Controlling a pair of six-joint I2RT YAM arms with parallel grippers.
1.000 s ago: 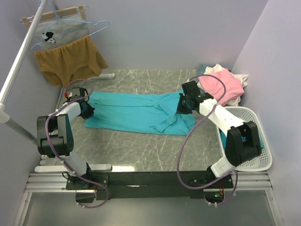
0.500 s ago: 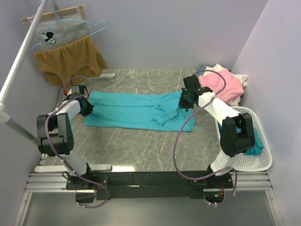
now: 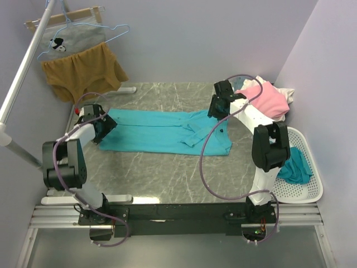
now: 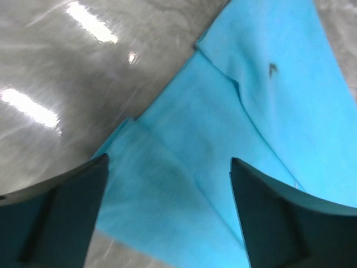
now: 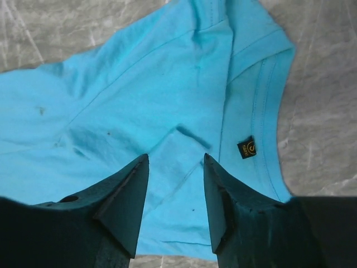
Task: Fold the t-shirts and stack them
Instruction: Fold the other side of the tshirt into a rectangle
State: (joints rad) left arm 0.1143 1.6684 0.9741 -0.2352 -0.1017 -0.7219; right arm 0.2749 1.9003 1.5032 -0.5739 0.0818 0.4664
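**Gripper placement for the next fold**

Left gripper stands wide open above one end of the teal t-shirt, holding nothing. The right gripper hangs part open over the neckline end, beside the label, and is also empty. The shirt lies lengthwise across the table with its sides folded in. Recommended: pinch all layers at each end, well in from the edge. Lift both ends level and together. Carry one end over the other without dragging wrinkles into the collar.
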